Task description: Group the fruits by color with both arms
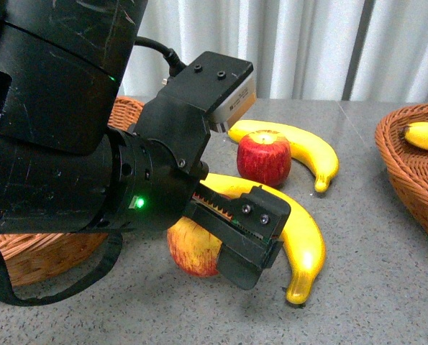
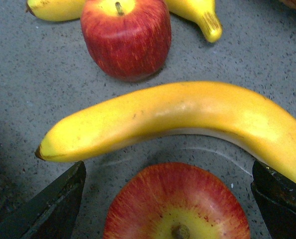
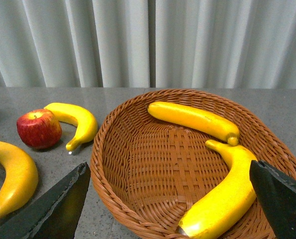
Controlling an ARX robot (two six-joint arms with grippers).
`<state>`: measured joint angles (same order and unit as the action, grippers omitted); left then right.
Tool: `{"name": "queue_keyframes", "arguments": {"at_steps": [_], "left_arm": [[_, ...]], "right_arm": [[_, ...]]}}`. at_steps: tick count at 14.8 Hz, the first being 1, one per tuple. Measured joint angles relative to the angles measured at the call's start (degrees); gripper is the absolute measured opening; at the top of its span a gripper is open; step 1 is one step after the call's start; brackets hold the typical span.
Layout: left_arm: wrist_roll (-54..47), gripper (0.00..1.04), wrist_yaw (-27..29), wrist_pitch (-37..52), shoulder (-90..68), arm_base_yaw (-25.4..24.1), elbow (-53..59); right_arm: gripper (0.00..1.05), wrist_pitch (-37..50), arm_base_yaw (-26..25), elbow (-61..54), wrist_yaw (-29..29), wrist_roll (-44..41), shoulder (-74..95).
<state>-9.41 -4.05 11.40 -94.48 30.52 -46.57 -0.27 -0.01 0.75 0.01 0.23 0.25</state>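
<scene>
My left gripper [image 1: 224,262] is open and low over the table, its jaws either side of a red apple streaked with yellow [image 1: 190,253]. In the left wrist view this apple [image 2: 177,209] lies between the fingers [image 2: 53,206], not gripped. A long yellow banana [image 2: 177,117] curves just beyond it [image 1: 306,241]. Farther off stand a dark red apple [image 1: 264,158] and a second banana [image 1: 311,149]. My right gripper [image 3: 170,199] is open and empty above a wicker basket [image 3: 100,164] holding two bananas [image 3: 192,119] [image 3: 230,196]. It is out of the front view.
A second wicker basket [image 1: 37,262] sits at the left behind my left arm. The right basket [image 1: 408,172] shows one banana [image 1: 426,135] in the front view. A white curtain hangs behind the grey table [image 1: 372,287].
</scene>
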Motion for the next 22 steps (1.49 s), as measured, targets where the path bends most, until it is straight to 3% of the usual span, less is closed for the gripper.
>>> {"name": "queue_keyframes", "arguments": {"at_steps": [2,4,6,11,17,20,22], "left_arm": [[-1.1,0.96,0.0,-0.4,0.0,0.2,0.0],[-1.5,0.75,0.2,-0.9,0.0,0.2,0.1],[-1.6,0.64,-0.3,-0.9,0.0,0.2,0.2],[-1.0,0.62,-1.2,0.9,5.5,-2.2,0.3],[16.0,0.62,8.6,1.0,12.4,-19.5,0.1],[19.6,0.62,7.6,2.5,9.9,-23.8,3.6],[18.9,0.62,5.6,4.4,6.5,-24.2,4.9]], "right_arm": [[0.98,0.0,0.0,0.0,0.0,0.0,0.0],[0.98,0.0,0.0,0.0,0.0,0.0,0.0],[0.98,0.0,0.0,0.0,0.0,0.0,0.0],[0.98,0.0,0.0,0.0,0.0,0.0,0.0],[0.98,0.0,0.0,0.0,0.0,0.0,0.0],[0.98,0.0,0.0,0.0,0.0,0.0,0.0],[0.98,0.0,0.0,0.0,0.0,0.0,0.0]]}}
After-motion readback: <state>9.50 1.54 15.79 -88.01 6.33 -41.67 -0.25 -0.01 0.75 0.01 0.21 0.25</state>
